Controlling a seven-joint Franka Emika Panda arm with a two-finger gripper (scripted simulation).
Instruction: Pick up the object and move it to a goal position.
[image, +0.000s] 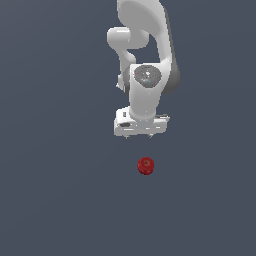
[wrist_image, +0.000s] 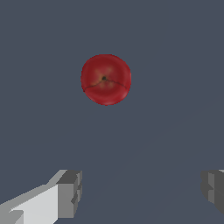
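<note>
The object, a small dark-red apple-like ball (image: 145, 165), lies on the flat grey floor, with its dimple facing up in the wrist view (wrist_image: 105, 79). My white gripper (image: 139, 135) hangs above and a little behind it, apart from it. In the wrist view the two fingers (wrist_image: 70, 193) stand wide apart with nothing between them, so the gripper (wrist_image: 142, 190) is open and empty. The ball is only a little narrower than the gap between the fingers.
The plain dark grey floor (image: 60, 200) fills both views. The white arm (image: 145, 45) rises behind the gripper at the top of the exterior view. No goal marker shows.
</note>
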